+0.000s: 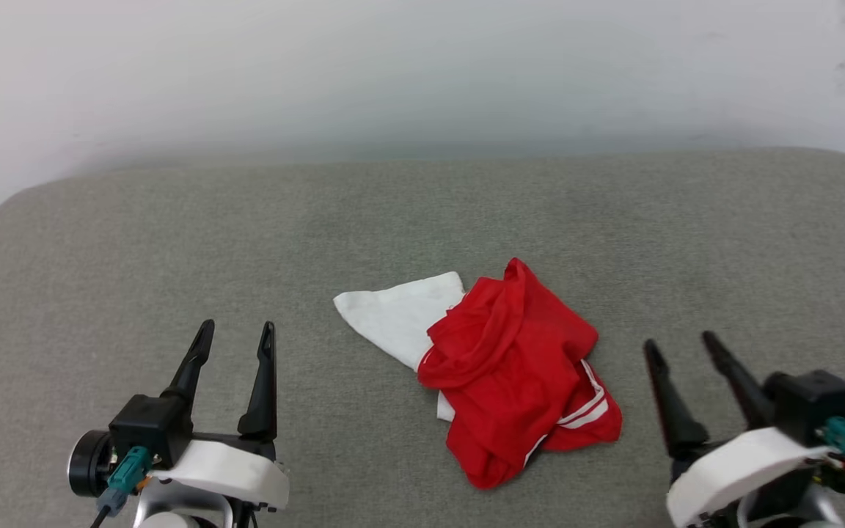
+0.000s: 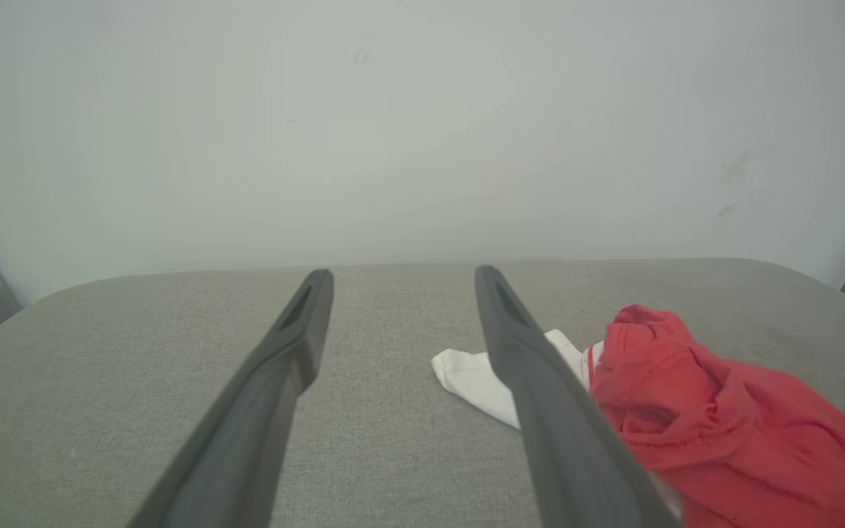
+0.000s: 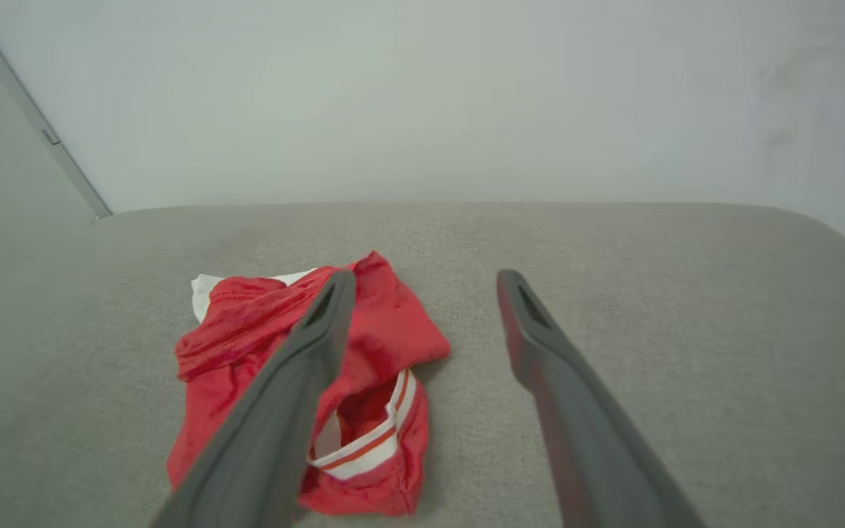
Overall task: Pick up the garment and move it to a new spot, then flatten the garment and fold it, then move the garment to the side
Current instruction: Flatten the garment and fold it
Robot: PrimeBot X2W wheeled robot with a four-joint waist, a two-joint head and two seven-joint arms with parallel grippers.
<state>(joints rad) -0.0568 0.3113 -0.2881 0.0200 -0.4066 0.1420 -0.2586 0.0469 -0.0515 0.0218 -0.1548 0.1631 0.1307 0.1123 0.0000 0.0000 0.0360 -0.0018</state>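
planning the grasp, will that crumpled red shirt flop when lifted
Probably floppy: the garment lies in soft bunched folds, so it should drape from a pinch. Likely light; the cloth looks thin. Pushed on the grey fabric surface, it would probably bunch, not slide.

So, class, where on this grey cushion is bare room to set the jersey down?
Bare: the cushion along the wall, and left of the left gripper. Crowded: the middle, where the jersey lies, nearer the right gripper.
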